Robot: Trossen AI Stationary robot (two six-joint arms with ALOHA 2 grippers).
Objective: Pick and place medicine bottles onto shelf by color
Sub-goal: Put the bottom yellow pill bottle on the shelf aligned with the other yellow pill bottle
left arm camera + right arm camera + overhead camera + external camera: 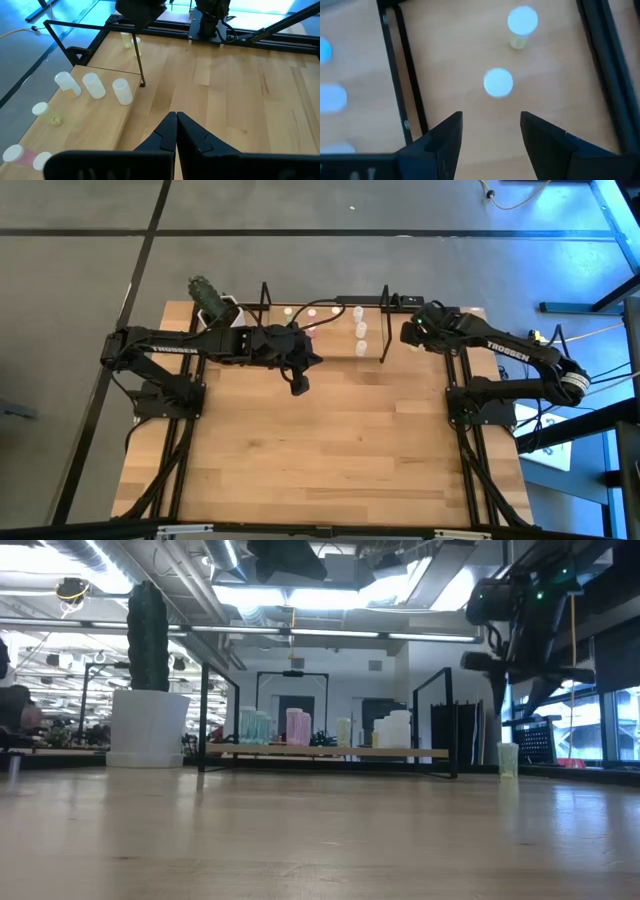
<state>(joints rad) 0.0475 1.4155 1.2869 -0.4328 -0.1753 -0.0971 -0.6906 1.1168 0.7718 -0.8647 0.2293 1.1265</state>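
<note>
on the left of the bench stands a cactus in a white pot, not part of the job. the left gripper hangs just in front of the shelf, its fingers pressed together and holding nothing.

on the shelf's wooden floor, the low view shows the medicine bottles grouped by colour from left to right: a green-bodied cluster, then pink ones, a yellowish one, and white ones near the right end loop. so most of the sorting looks done.

further right, outside the shelf's end loop, two bottles remain on the bench. the right wrist view shows a whitish-topped bottle and a yellow-bodied bottle beyond it. the right gripper hovers over them with fingers spread and empty, the nearer bottle just ahead of the gap. judging from this, those two are what is left to pick and place.
</note>
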